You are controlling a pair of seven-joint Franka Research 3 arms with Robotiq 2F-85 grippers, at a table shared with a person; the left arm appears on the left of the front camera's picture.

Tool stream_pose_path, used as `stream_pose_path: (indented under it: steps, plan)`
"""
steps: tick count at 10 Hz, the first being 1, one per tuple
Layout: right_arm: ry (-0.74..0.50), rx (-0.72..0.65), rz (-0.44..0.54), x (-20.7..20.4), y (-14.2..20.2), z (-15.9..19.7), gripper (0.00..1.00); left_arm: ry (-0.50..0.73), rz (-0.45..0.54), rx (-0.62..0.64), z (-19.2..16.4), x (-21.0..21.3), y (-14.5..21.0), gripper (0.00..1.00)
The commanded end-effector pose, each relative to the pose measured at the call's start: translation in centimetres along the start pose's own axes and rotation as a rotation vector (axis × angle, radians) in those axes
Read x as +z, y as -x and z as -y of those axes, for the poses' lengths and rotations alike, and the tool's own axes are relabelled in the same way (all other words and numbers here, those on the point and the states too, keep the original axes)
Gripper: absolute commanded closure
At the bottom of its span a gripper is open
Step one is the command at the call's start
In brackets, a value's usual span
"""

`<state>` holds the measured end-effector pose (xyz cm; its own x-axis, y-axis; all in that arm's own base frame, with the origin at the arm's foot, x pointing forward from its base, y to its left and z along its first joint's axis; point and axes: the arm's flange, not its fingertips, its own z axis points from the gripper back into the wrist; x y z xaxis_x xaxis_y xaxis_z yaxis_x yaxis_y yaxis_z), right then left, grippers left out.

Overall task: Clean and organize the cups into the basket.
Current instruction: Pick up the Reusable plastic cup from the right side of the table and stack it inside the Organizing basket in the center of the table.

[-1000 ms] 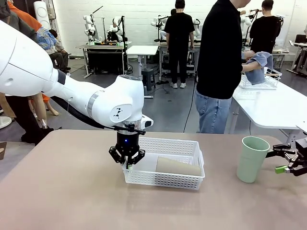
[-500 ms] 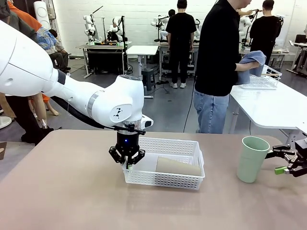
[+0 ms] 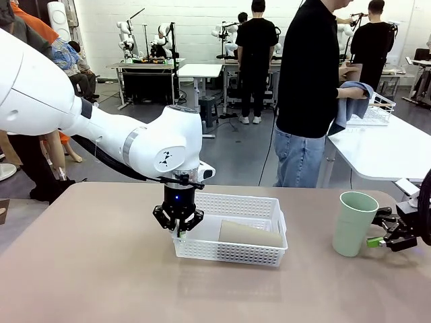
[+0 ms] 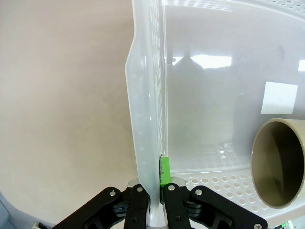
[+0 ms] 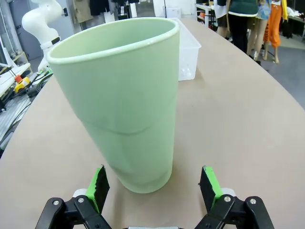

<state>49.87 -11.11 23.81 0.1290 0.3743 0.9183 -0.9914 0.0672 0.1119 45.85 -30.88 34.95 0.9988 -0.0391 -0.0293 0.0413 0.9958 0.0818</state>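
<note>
The white mesh basket (image 3: 232,250) stands mid-table, and my left gripper (image 3: 179,229) is shut on the rim of its left wall. In the left wrist view that wall (image 4: 147,119) is pinched between the fingers of the left gripper (image 4: 156,183). A tan cup (image 3: 250,234) lies on its side inside the basket, its mouth (image 4: 279,167) facing the left gripper. The mint green cup (image 3: 355,223) stands upright on the table at the right. My right gripper (image 3: 378,231) is open just right of it. The mint cup (image 5: 124,100) stands just ahead of the gap of the right gripper (image 5: 155,185), untouched.
A person (image 3: 310,87) stands at the far side, wiping a tan cup (image 3: 350,70) with a blue cloth (image 3: 345,101). A white side table (image 3: 384,148) behind carries a wire basket (image 3: 377,111). Bare tabletop (image 3: 101,269) stretches in front and to the left.
My right gripper has slid left, closer to the mint cup, still open. The person has turned and lowered the cloth, a tan cup now showing above it. The left arm has not moved.
</note>
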Motion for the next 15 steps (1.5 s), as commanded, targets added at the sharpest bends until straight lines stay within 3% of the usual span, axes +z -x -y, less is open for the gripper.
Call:
stream_pose_path:
  steps: [1, 13, 14, 15]
  plan:
    - [0.009, -0.010, 0.008, -1.0, 0.0, -0.2, 0.00, -0.011, 0.000, -0.009, 0.0, -0.4, 0.1, 1.00]
    - [-0.109, 0.036, 0.042, -5.4, -0.5, -0.2, 0.00, -0.011, 0.000, -0.009, 0.0, -0.4, 0.1, 1.00]
    - [-0.118, 0.046, 0.043, -5.2, -0.4, -0.2, 0.60, -0.011, 0.000, -0.009, 0.0, -0.4, 0.1, 1.00]
    - [-0.118, 0.049, 0.047, -5.1, -0.4, -0.3, 0.60, -0.011, 0.000, -0.009, 0.0, -0.4, 0.1, 1.00]
